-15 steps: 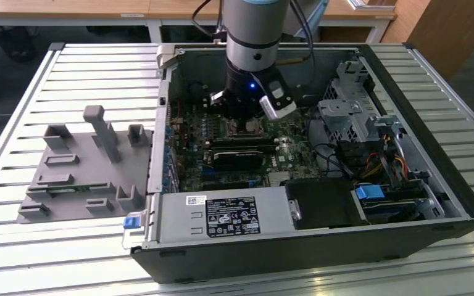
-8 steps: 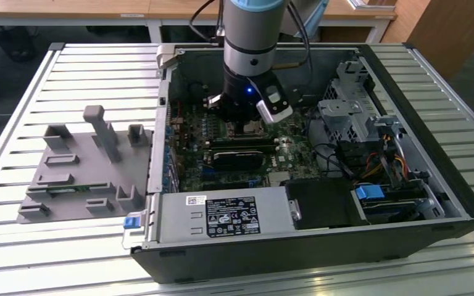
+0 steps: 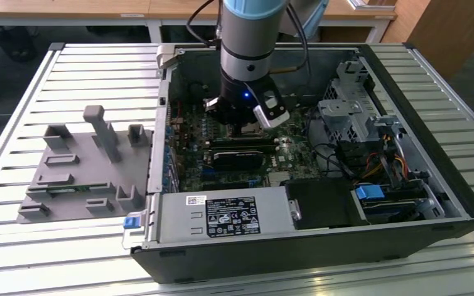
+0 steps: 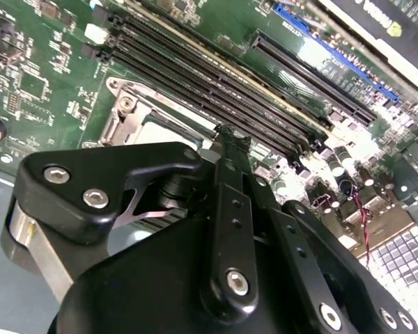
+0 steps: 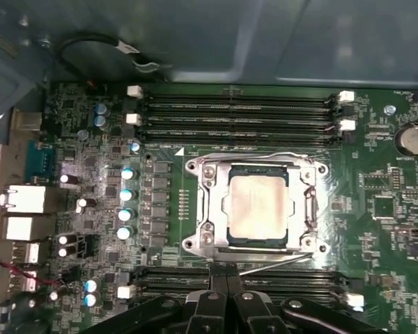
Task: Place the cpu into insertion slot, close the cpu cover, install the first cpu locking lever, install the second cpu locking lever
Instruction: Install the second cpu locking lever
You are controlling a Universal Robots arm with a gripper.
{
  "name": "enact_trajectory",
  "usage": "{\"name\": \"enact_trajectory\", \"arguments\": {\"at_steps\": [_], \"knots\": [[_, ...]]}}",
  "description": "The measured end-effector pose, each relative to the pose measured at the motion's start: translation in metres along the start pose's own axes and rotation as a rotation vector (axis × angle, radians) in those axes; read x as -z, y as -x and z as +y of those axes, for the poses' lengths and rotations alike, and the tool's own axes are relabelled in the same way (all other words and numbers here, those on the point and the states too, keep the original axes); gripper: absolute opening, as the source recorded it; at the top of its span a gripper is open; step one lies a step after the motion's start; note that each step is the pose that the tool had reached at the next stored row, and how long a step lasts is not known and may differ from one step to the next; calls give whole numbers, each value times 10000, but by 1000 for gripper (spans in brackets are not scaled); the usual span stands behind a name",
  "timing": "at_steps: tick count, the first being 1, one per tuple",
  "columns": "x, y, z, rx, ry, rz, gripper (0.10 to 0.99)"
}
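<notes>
First wrist view is showing cpu (image 5: pixel 256 205) sitting in insertion slot (image 5: pixel 207 229), cpu cover (image 5: pixel 308 203) down around it. Exterior view is showing arm (image 3: pixel 252 37) reaching straight down, gripper (image 5: pixel 226 278) pinched narrow, hovering just beside socket.

One high outside camera, two close on the arm.
The exterior view looks down into the open case (image 3: pixel 434 203); both wrist views face its motherboard (image 5: pixel 376 209).

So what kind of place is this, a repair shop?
More likely a lab or test workshop: an opened computer case lies on a slatted metal bench, a robot arm reaches into it, and wooden desks stand behind.
</notes>
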State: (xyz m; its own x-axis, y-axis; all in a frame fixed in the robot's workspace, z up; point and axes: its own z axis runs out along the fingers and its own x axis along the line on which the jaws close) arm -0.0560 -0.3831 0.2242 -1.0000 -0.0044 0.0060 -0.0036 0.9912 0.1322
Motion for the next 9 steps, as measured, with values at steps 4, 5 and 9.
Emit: {"name": "enact_trajectory", "arguments": {"at_steps": [4, 5, 9], "knots": [[-43, -24, -7, 1, 79, 0, 106], [-56, -25, -8, 0, 97, -1, 106], [-102, -27, -15, -12, 172, -3, 106]]}}
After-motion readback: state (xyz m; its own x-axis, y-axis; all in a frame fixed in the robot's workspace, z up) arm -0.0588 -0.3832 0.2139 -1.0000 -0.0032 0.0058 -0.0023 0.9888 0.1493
